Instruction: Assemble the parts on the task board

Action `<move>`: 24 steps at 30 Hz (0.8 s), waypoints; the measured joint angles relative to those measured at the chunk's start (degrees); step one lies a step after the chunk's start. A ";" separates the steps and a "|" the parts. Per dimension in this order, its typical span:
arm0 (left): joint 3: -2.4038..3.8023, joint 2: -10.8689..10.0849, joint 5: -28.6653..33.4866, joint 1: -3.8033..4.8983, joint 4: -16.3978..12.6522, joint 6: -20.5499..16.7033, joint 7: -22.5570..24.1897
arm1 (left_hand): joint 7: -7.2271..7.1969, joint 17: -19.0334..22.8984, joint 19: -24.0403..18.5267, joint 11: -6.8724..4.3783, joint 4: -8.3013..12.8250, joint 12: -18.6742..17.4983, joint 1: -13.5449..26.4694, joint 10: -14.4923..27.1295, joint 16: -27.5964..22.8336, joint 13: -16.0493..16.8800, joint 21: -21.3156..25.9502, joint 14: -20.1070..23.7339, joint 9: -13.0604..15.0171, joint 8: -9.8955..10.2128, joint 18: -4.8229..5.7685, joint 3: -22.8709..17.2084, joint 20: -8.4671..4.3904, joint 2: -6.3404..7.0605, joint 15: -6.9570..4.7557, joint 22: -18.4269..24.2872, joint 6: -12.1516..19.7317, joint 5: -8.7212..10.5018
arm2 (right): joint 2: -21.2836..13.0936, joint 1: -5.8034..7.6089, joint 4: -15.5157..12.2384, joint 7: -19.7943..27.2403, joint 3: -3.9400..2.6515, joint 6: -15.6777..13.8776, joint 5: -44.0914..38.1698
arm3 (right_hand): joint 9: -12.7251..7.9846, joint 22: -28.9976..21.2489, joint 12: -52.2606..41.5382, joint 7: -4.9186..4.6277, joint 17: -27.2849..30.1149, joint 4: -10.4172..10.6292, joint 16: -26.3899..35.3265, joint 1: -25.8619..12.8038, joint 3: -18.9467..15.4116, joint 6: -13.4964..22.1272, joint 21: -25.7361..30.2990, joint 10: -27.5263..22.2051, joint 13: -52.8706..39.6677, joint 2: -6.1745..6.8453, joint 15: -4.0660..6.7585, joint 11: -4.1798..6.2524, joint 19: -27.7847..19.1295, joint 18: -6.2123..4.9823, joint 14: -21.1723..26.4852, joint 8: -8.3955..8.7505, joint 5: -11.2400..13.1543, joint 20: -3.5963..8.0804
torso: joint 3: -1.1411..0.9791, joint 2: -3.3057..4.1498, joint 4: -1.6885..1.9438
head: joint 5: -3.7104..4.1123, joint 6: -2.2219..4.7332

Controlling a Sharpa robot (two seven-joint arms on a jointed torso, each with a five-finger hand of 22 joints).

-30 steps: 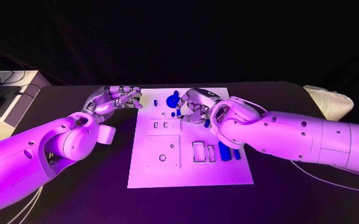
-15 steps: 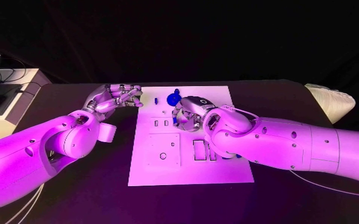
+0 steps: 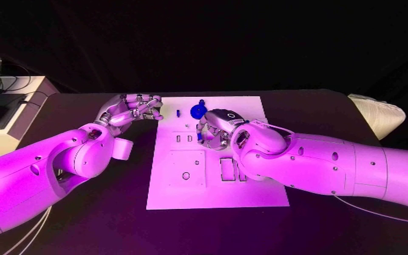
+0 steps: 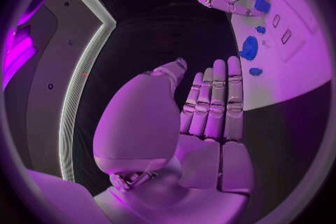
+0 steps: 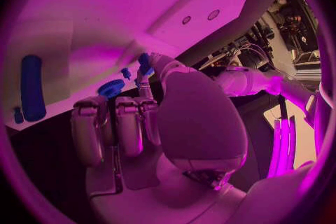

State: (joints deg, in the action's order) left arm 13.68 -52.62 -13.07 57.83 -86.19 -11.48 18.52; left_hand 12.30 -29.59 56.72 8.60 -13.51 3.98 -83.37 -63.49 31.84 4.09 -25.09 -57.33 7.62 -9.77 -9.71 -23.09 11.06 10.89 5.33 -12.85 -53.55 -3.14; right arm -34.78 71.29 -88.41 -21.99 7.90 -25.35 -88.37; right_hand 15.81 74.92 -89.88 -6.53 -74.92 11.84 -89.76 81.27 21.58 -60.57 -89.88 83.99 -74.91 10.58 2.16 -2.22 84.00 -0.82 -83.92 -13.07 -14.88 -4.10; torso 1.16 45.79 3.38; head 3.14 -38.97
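Note:
The white task board [image 3: 255, 193] lies in the middle of the black table. My right hand [image 3: 217, 128] hovers over its far middle, and its thumb and a finger seem to pinch a small blue part [image 5: 143, 60], the other fingers curled. A round blue part [image 3: 198, 111] and a small blue peg [image 3: 178, 114] stand near the board's far edge; the round blue part [image 4: 248, 47] also appears beyond my left palm. A blue cylinder [image 5: 31, 87] lies on the board [image 5: 84, 5]. My left hand [image 3: 132, 109] hangs beside the board's far left corner, fingers straight, holding nothing.
Rectangular slots [image 3: 225, 169] and a square recess with a hole [image 3: 186, 171] mark the board's near half. A white bundle [image 3: 374, 115] sits at the table's right edge, a pale box [image 3: 17, 110] off its left edge. My right forearm [image 3: 323, 163] covers the board's right side.
My right hand has shifted left and nearer across the board, its arm now hiding the blue cylinders on the right side. My left hand has barely moved.

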 measured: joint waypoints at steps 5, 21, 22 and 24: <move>0.00 -0.01 -0.01 0.00 0.02 0.04 -0.03 | 0.00 0.00 0.00 0.00 0.00 0.00 0.00 0.00 0.00 0.00 0.00 0.00 0.00 0.00 0.00 0.00 0.00 0.00 0.00 0.00 0.00 0.00 | -0.13 -0.08 -0.26 -0.29 0.00 -0.20 -0.74 | 0.00 0.00 0.00 0.02 0.00 0.00 0.00 0.00 0.00 0.01 0.00 0.00 0.00 0.00 0.00 0.00 0.00 0.00 0.00 0.01 0.01 0.00 | 0.00 -0.01 -0.02 | -0.07 -0.08; 0.00 0.01 -0.05 0.00 0.13 0.24 -0.14 | 0.00 0.01 0.00 0.00 0.00 0.00 0.00 0.00 0.00 0.00 0.00 0.00 0.00 0.00 0.00 0.00 0.00 0.00 0.00 -0.04 0.00 0.00 | -0.60 -0.32 -1.19 -1.48 -0.01 -1.78 -2.84 | 0.02 -0.01 0.00 0.11 0.00 0.01 0.00 0.00 -0.01 0.10 0.00 0.00 0.01 0.00 0.00 0.00 0.00 0.00 0.00 -0.24 -0.22 0.00 | -0.01 -0.01 0.00 | -0.11 -0.21; 0.00 0.01 -0.05 0.00 0.13 0.25 -0.15 | 0.00 0.01 0.00 0.00 0.00 0.00 0.00 0.00 0.00 0.00 0.00 0.00 0.00 0.00 0.00 0.00 0.00 0.00 0.00 -0.04 0.00 0.00 | -0.59 -0.32 -1.15 -1.61 -0.01 -1.78 -2.93 | 0.02 -0.01 0.00 0.11 0.00 0.01 0.00 0.00 -0.01 0.10 0.00 0.00 0.01 0.00 0.00 0.00 0.00 0.00 0.00 -0.24 -0.22 0.00 | 0.00 -0.01 -0.01 | -0.12 -0.23; 0.00 0.01 -0.08 0.00 0.14 0.27 -0.16 | 0.00 0.01 0.00 0.00 0.00 0.00 0.00 0.00 0.00 0.00 0.00 0.00 0.00 0.00 0.00 0.00 0.00 0.00 0.00 -0.03 0.00 0.00 | -0.54 -0.33 -0.98 -1.90 -0.01 -1.76 -3.13 | 0.02 -0.02 0.00 0.12 0.01 0.01 0.00 -0.30 -0.02 0.10 0.00 0.00 0.01 0.31 0.00 0.00 0.00 0.00 0.00 -0.25 -0.22 0.00 | 0.00 -0.02 -0.02 | -0.12 -0.23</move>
State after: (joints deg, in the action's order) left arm 13.68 -52.61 -13.15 57.83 -86.05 -11.21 18.35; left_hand 12.30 -29.59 56.72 8.60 -13.51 3.98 -83.37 -63.49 31.84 4.09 -25.08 -57.33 7.62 -9.77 -9.71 -23.09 11.05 10.89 5.33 -12.88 -53.55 -3.14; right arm -35.32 70.96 -89.39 -23.89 7.89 -27.11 -91.49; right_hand 15.84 74.91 -89.88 -6.41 -74.91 11.85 -89.76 80.97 21.57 -60.48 -89.88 83.99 -74.90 10.89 2.16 -2.22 84.00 -0.81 -83.92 -13.32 -15.10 -4.10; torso 1.16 45.77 3.37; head 3.02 -39.20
